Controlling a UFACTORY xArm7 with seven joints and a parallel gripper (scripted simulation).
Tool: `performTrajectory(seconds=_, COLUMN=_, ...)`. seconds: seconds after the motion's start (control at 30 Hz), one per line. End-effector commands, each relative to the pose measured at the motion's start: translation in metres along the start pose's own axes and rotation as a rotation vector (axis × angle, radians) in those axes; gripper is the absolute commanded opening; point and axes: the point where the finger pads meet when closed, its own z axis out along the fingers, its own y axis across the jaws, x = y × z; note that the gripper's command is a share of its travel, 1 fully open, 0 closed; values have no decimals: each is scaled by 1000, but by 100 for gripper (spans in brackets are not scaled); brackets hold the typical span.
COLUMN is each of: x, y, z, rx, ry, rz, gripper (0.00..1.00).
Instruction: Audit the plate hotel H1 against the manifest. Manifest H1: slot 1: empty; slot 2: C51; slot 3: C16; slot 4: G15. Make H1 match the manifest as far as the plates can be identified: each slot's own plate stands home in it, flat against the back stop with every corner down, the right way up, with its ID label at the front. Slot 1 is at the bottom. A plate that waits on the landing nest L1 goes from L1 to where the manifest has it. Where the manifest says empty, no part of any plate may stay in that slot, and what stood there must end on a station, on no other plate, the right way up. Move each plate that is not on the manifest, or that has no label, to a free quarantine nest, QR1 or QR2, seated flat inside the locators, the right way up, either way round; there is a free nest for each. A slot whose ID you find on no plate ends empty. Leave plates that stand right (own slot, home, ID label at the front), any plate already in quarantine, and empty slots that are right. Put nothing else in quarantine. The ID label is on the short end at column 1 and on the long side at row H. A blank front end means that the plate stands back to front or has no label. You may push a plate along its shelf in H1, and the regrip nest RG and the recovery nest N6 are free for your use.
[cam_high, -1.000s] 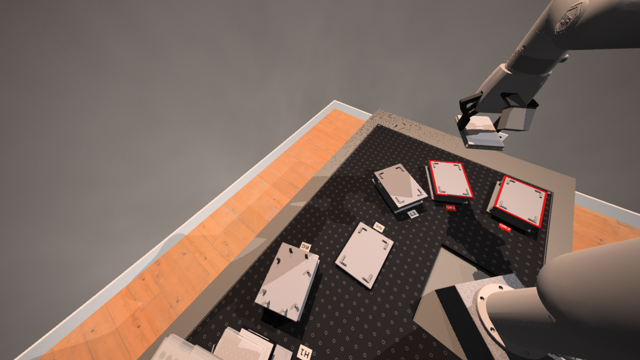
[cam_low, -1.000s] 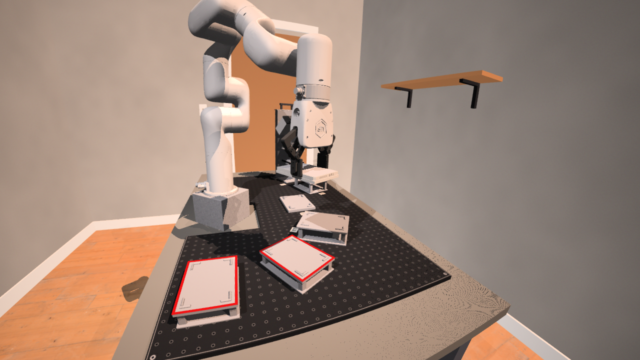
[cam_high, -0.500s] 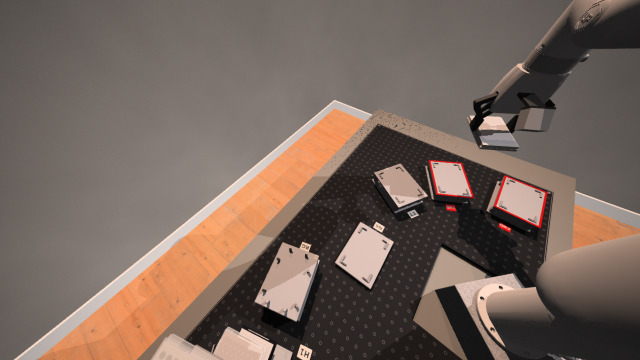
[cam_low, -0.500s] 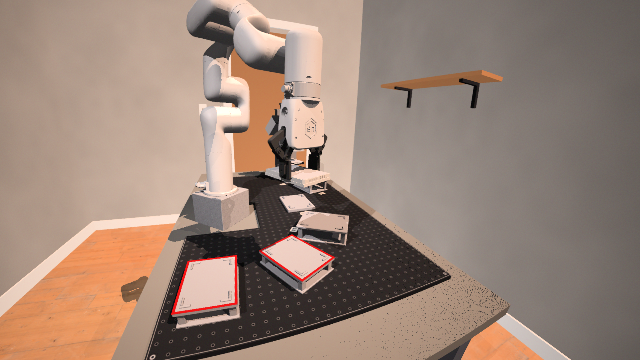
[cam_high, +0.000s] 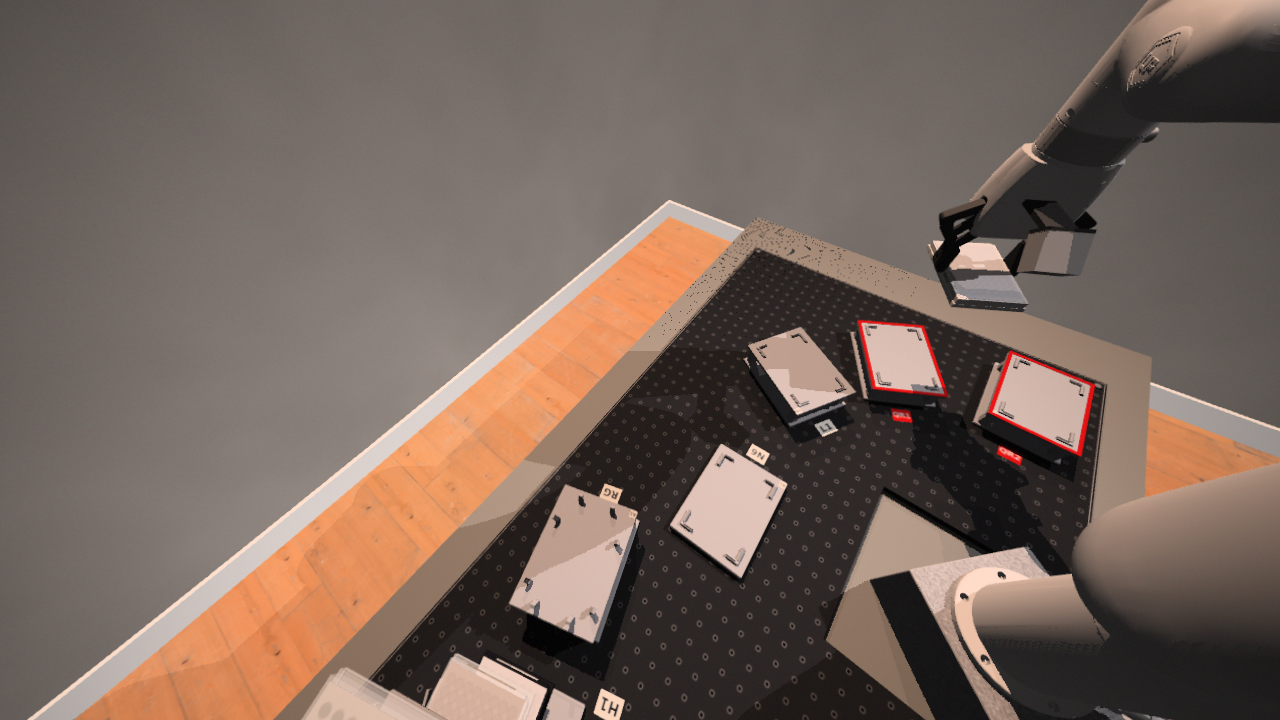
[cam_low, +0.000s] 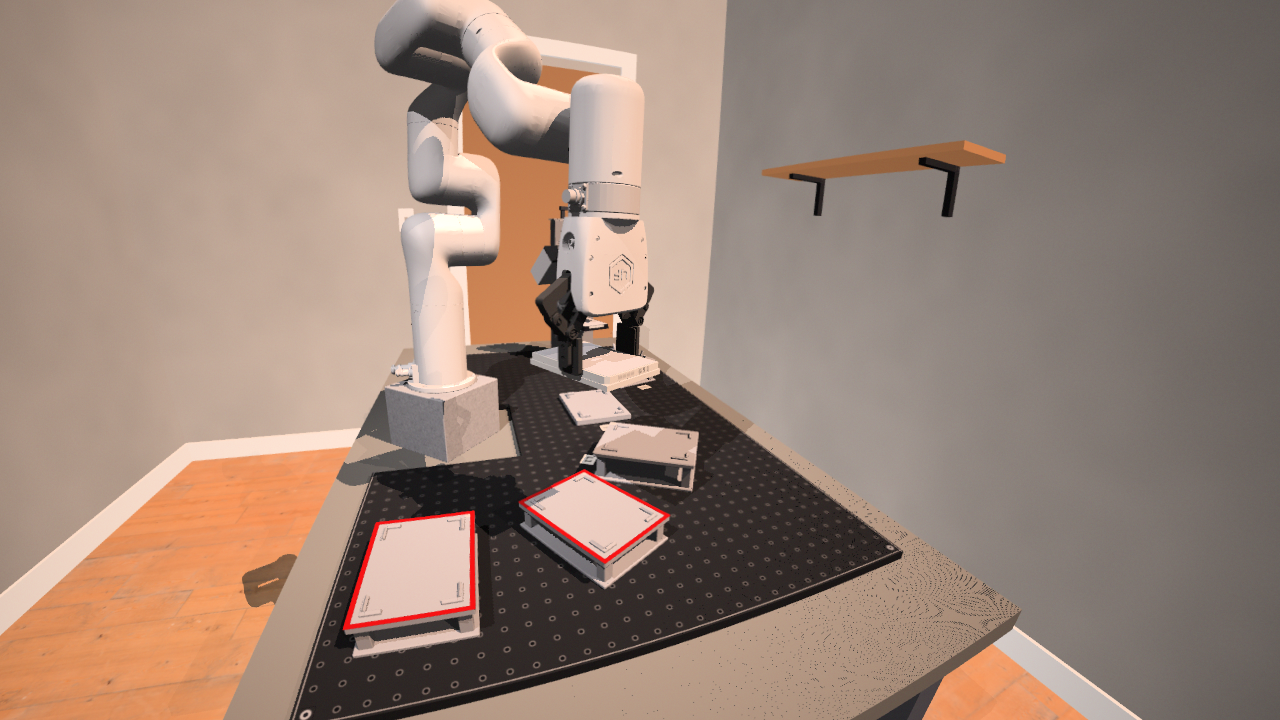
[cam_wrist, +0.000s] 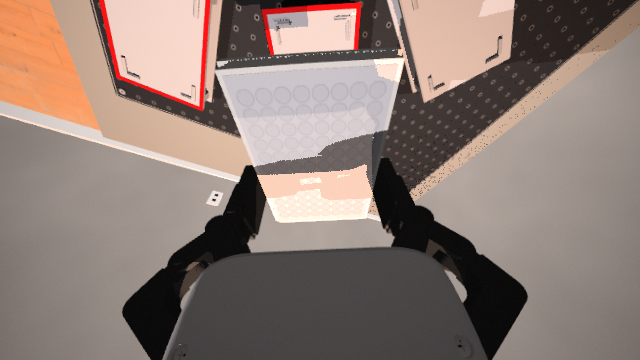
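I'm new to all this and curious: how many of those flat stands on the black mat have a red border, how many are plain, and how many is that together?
Red-bordered stands: 2
Plain stands: 3
Total: 5

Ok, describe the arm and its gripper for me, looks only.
The arm is glossy off-white, built of rounded tubular links, and stands on a speckled grey block. A metal ring joins the last link to a boxy white gripper body embossed with a hexagon logo. Its fingers and linkages are black. A grey boxy camera housing sits beside the wrist. No loose cables show.
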Motion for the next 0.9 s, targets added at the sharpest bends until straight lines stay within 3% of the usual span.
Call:
performTrajectory(seconds=0.0, x=-2, y=0, z=5, rx=0, ry=-5, rz=0, gripper=0)
performTrajectory(seconds=0.87, x=-2, y=0, z=41, rx=0, ry=-5, rz=0, gripper=0)
